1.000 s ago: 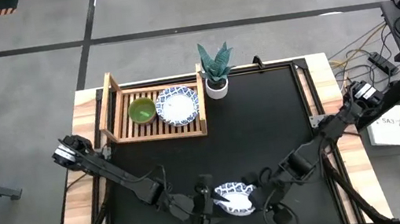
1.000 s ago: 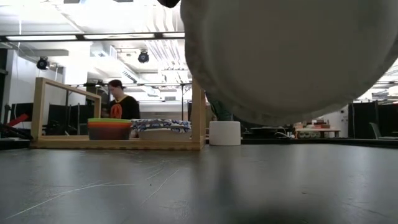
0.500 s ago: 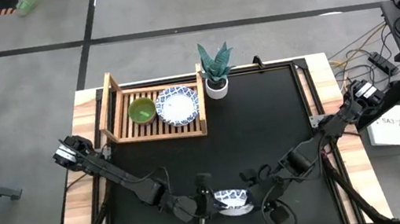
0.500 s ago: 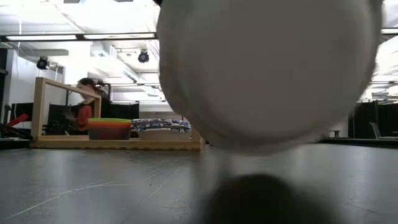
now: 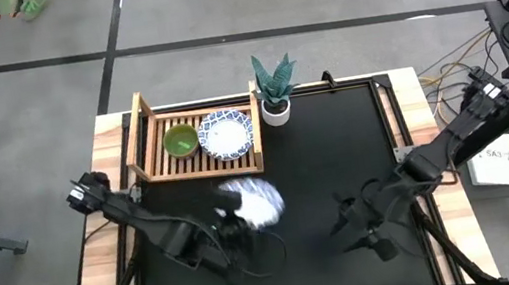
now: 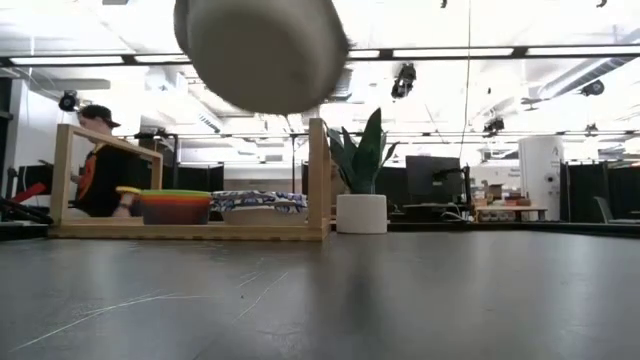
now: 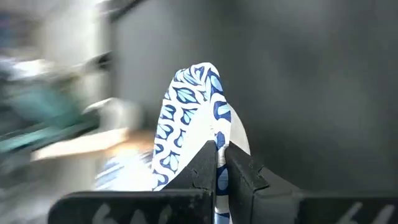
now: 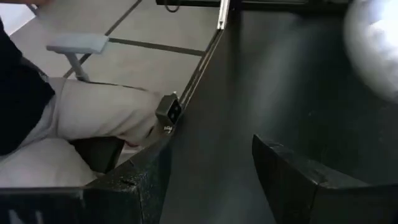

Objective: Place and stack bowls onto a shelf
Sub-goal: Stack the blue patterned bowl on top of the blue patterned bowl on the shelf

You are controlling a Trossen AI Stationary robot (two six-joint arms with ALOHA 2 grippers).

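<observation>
Left wrist view shows the left pincer (image 7: 216,171) clamped on a patterned bowl's (image 7: 189,118) rim alone, so it could swing loose before the shelf (image 5: 199,161) ahead; right pincer (image 8: 208,180) waits apart.

The shelf (image 5: 199,161) sits at the mat's (image 5: 337,150) far left corner. In it, two stacks of bowls stand abreast: the plain stack (image 5: 180,139) on the left, the wide stack (image 5: 226,135) on the right. The plant pot (image 5: 277,111) stands just right of the shelf.

In front of the shelf, the left gripper (image 5: 234,228) holds a bowl (image 5: 254,203) above the mat. The right gripper (image 5: 347,220) hangs over the mat's near right part, well apart from the bowl. Beyond the table, a person (image 6: 95,165) shows behind the shelf.
</observation>
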